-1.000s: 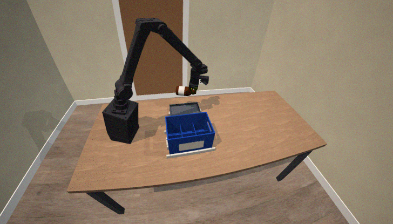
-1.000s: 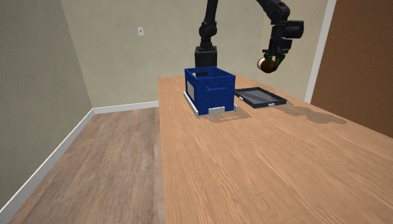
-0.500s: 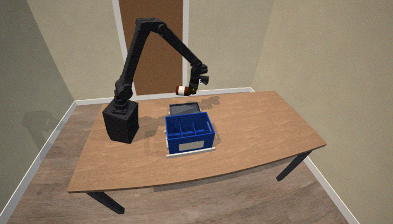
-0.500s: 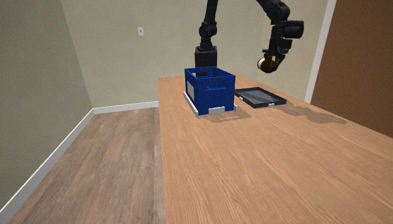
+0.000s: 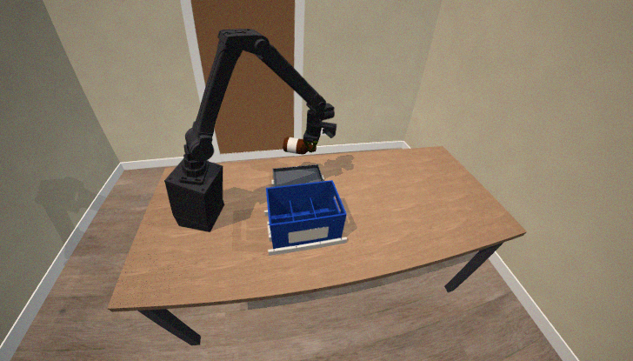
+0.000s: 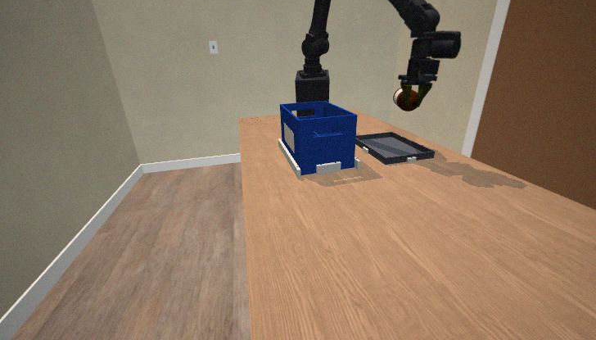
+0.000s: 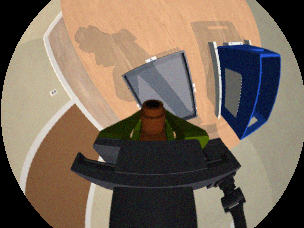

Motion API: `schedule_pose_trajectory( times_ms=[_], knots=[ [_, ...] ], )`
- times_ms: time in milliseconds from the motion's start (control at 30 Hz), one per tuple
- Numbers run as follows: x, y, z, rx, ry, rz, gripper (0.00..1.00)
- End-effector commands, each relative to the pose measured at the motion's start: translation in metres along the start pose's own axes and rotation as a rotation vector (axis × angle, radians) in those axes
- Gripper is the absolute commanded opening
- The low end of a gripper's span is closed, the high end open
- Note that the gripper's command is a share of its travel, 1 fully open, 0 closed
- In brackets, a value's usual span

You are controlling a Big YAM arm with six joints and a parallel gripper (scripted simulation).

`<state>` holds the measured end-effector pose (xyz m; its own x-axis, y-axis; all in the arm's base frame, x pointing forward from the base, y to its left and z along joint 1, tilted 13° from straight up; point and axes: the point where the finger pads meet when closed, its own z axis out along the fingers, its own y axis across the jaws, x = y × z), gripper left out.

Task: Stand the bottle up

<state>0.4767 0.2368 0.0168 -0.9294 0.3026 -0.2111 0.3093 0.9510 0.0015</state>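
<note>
One arm base (image 5: 195,197) stands at left of the top view. Centre frame sit one blue crate (image 5: 305,214) and, just behind it, one dark tray (image 5: 297,174). Above the tray hangs one brown bottle (image 5: 295,144), lying sideways (white band showing), its right end clamped between the green fingers (image 5: 311,143) of the gripper (image 5: 309,145), high over the table (image 5: 420,207).

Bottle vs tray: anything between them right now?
Nothing. The gripper holds the bottle sideways in mid-air above the tray; the exterior view shows only open air between them.
</note>
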Motion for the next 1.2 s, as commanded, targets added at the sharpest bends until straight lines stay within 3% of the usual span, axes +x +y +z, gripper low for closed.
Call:
schedule_pose_trajectory(
  times_ms=[0, 333, 1167],
  knots=[
    [-0.0208, 0.0248, -0.0431, -0.066, -0.056, 0.076, 0.0],
    [-0.0208, 0.0248, -0.0431, -0.069, -0.052, 0.172, 0.0],
    [-0.0208, 0.0248, -0.0431, -0.069, -0.052, 0.169, 0.0]
  ],
)
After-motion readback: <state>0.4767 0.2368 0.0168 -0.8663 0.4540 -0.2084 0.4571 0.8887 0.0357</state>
